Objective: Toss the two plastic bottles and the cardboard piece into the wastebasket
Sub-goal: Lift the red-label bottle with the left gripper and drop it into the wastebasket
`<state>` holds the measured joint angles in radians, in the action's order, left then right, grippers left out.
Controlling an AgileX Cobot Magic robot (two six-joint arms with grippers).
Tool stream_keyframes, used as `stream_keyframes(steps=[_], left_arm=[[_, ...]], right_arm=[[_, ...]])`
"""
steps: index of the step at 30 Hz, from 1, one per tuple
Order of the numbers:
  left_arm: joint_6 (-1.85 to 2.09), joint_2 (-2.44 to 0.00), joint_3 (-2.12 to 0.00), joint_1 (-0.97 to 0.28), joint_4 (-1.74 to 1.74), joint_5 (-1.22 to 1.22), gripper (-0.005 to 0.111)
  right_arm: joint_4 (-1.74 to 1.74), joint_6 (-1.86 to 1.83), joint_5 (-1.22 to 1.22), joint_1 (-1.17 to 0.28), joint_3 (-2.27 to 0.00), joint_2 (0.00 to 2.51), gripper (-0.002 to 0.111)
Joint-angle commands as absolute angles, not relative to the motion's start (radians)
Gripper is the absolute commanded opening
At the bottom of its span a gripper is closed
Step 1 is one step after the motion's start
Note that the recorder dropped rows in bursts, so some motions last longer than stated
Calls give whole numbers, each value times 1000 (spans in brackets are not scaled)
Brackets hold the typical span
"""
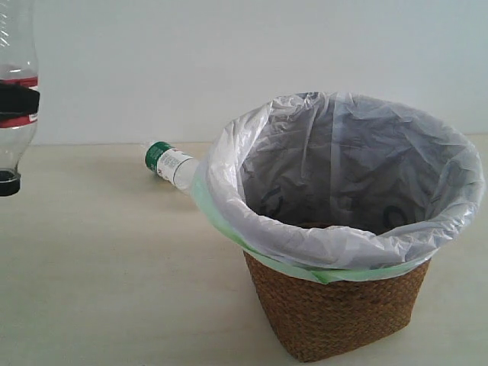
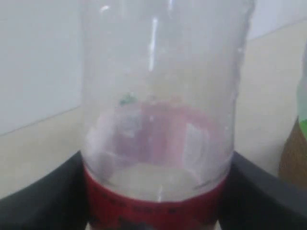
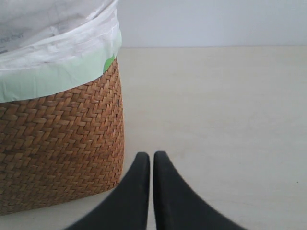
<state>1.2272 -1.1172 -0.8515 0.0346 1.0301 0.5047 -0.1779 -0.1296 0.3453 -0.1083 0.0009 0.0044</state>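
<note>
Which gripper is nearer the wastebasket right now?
Right. The right gripper sits shut just beside the wastebasket, low by its woven wall. The left gripper holds the black-capped bottle cap-down, well off to the wastebasket's left in the exterior view.

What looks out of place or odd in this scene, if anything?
The green-capped bottle lies on its side on the table, its far end hidden behind the wastebasket. The red-label bottle hangs cap down, clamped in the left gripper. No spill or damage is visible.
</note>
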Motion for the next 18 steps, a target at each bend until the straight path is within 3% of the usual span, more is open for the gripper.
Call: stream_keyframes(steps=[1,12,14,18], left_arm=[[1201,-1065,-792,38,1187,332,4],[1174,-1075,-792,25,1129,345,4],[1114,-1075,-792,25,1047,332,4],[613,-1075,-792,72,540,362,4]], right_arm=[[-171,-134,335,-102,0,0,0],[-171,-134,335,-102,0,0,0],[-171,-134,335,-102,0,0,0],[-171,-134,335,-102,0,0,0]])
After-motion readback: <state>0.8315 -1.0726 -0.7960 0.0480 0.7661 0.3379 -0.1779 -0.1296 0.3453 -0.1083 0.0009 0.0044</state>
